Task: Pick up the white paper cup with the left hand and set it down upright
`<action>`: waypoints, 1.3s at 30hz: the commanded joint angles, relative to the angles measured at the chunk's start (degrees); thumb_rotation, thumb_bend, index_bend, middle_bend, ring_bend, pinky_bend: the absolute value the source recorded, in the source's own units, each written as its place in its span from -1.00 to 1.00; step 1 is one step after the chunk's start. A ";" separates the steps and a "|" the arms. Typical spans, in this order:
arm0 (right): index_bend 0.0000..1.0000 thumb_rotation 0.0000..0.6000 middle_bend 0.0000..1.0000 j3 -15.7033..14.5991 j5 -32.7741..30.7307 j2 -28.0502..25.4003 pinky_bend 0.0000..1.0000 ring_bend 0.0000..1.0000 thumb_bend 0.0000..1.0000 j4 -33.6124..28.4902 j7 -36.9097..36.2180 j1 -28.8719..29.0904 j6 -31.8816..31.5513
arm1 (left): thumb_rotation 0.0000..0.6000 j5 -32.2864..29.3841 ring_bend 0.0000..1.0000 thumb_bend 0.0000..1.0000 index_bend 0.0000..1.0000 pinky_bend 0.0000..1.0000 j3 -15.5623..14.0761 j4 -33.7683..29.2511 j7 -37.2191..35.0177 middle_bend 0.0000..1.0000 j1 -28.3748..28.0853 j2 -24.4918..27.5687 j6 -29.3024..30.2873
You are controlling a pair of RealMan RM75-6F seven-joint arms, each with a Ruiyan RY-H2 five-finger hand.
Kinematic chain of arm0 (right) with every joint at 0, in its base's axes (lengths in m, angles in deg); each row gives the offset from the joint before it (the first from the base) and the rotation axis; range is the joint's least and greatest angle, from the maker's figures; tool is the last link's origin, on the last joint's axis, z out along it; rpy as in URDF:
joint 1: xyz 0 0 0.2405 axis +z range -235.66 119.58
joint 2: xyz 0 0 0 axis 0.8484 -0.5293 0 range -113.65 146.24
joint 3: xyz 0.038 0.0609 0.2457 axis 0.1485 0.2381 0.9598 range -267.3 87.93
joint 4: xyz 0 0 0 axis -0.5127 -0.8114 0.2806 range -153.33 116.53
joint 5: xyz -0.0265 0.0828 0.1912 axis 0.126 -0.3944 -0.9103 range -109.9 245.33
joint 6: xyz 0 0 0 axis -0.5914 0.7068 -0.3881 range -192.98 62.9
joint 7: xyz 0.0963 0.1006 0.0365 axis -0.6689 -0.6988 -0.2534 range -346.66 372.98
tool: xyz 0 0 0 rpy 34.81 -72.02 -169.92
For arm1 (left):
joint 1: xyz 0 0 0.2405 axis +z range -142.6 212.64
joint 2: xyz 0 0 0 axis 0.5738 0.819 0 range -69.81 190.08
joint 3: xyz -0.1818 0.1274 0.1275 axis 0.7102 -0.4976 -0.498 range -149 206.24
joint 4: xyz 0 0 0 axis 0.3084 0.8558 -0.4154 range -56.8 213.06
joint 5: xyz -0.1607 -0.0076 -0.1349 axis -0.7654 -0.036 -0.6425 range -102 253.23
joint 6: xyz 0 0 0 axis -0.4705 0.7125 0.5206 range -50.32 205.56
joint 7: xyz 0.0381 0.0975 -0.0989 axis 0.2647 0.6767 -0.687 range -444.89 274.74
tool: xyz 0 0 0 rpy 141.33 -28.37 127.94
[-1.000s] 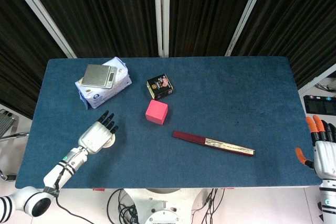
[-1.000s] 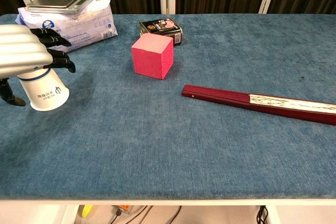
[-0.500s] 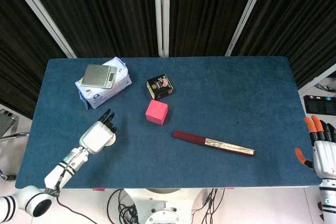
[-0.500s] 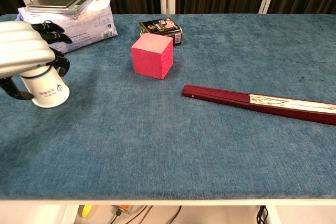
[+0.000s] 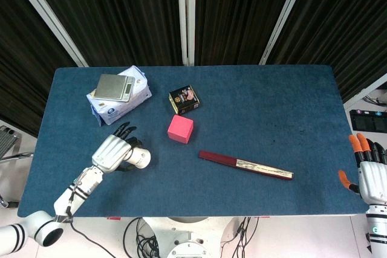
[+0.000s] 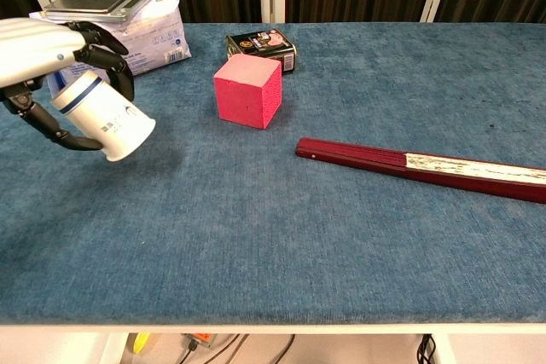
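My left hand (image 5: 113, 151) (image 6: 47, 49) grips the white paper cup (image 5: 138, 158) (image 6: 104, 117) above the blue table's front left. The cup is lifted and tilted, its mouth pointing right and down; blue print shows on its side. Fingers wrap over the top of the cup and the thumb curls under it. My right hand (image 5: 369, 173), with orange fingertips, hangs off the table's right edge with fingers apart and nothing in it; the chest view does not show it.
A pink cube (image 5: 180, 129) (image 6: 248, 89) sits right of the cup. Behind it lies a black tin (image 5: 184, 99) (image 6: 261, 46). A scale on a white packet (image 5: 118, 93) (image 6: 111, 19) stands at the back left. A folded dark red fan (image 5: 245, 165) (image 6: 422, 168) lies centre right.
The left hand has closed around the cup, lifted it off the table and tipped it from mouth-down to sideways, shifting a little right. The right hand stayed put.
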State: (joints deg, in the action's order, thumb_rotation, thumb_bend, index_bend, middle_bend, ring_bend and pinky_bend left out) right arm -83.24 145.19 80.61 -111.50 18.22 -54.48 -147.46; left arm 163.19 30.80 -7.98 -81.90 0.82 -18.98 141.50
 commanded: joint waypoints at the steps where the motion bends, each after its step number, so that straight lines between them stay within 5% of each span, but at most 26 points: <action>1: -1.00 1.00 -1.00 -0.12 -0.01 0.20 -1.00 -1.00 -0.51 0.02 0.28 0.19 0.29 | 1.00 0.32 -0.78 -0.60 -0.18 -0.88 1.32 12.64 -30.31 -0.14 0.66 -8.16 2.36; 5: -1.00 1.00 -1.00 -0.08 -0.11 0.26 -1.00 -1.00 -0.51 0.23 0.28 0.23 0.30 | 1.00 -0.07 -0.78 -0.60 -0.18 -0.88 1.11 18.74 -39.15 -0.14 1.00 -11.12 2.15; 17: -1.00 1.00 -1.00 -0.24 0.43 0.92 -1.00 -1.00 -0.51 1.56 -0.45 0.41 0.34 | 1.00 1.12 -0.79 -0.60 -0.21 -0.90 -0.26 26.94 -46.77 -0.18 2.21 -14.28 3.83; 24: -1.00 1.00 -1.00 -0.16 0.43 1.03 -1.00 -1.00 -0.51 1.64 -0.81 0.49 0.36 | 1.00 2.66 -0.92 -0.61 -0.59 -0.95 -2.09 27.80 -48.67 -0.49 1.79 -13.13 2.44; 31: -1.00 1.00 -1.00 0.01 0.37 1.13 -1.00 -1.00 -0.51 2.12 -1.53 0.42 0.15 | 1.00 4.13 -1.00 -0.62 -0.75 -0.96 -3.33 26.81 -45.71 -0.66 1.67 -10.65 2.75; 39: -1.00 1.00 -1.00 -0.13 0.30 1.40 -1.00 -1.00 -0.51 2.17 -1.14 0.64 0.61 | 1.00 5.01 -1.00 -0.62 -0.77 -0.96 -3.27 20.02 -28.09 -0.66 1.27 -7.28 3.19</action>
State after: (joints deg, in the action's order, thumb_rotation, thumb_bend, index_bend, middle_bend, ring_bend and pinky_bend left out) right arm -83.37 145.49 82.01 -109.33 17.09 -53.84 -146.85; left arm 167.90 27.43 15.69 -117.81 2.34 -27.97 144.68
